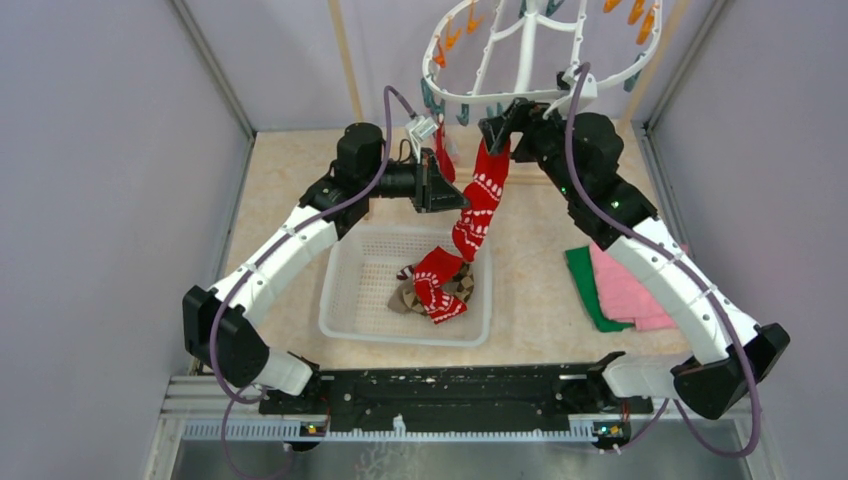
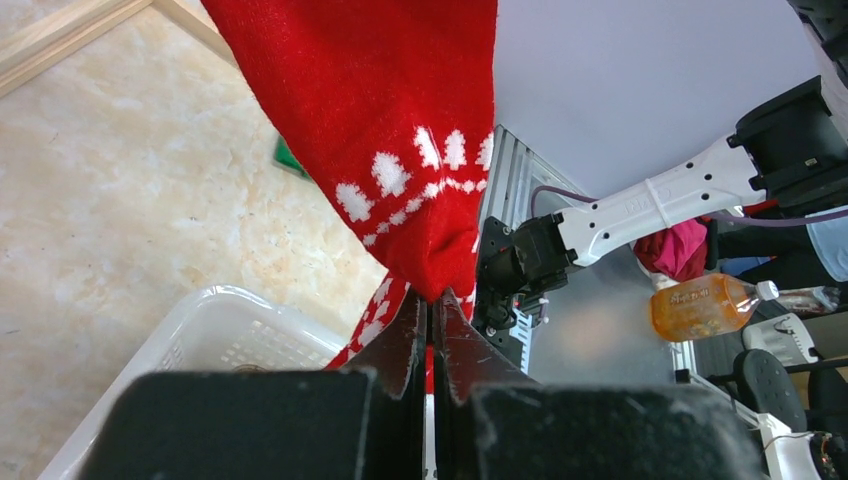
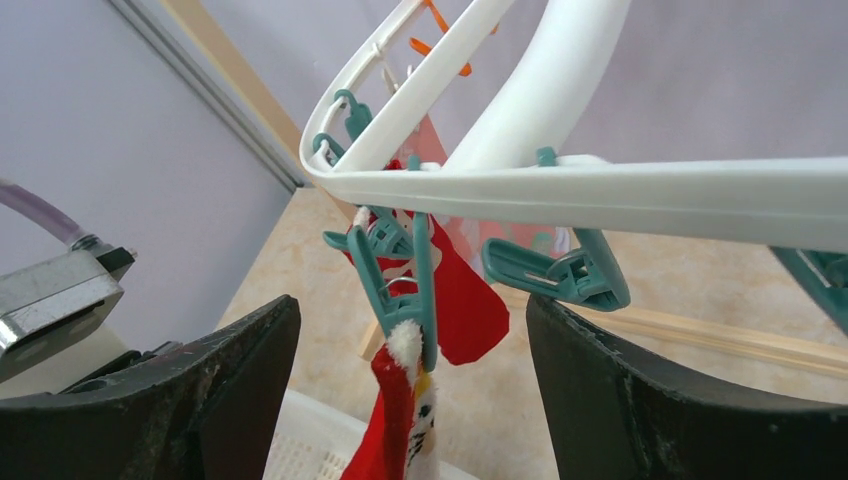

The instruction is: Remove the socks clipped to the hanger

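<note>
1. The left gripper (image 2: 432, 312) is clamped tight on the middle of a red sock (image 2: 390, 130) hanging past its fingers
2. The right gripper (image 3: 410, 335) is spread wide; between its fingers a teal clip (image 3: 398, 285) under the hanger (image 3: 620, 185) bites the clipped sock (image 3: 400, 425)

Left gripper (image 2: 432, 298) jaws pinched on red sock (image 2: 380, 120); white basket (image 2: 205, 335) below.

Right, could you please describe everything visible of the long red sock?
The red sock is soft knit with white patterned bands. Its top is pinched in a teal clip under the white hanger; it hangs slanting down, its lower end free above the white basket. The left gripper's fingers are shut on its middle; the open right gripper flanks the clip.
</note>
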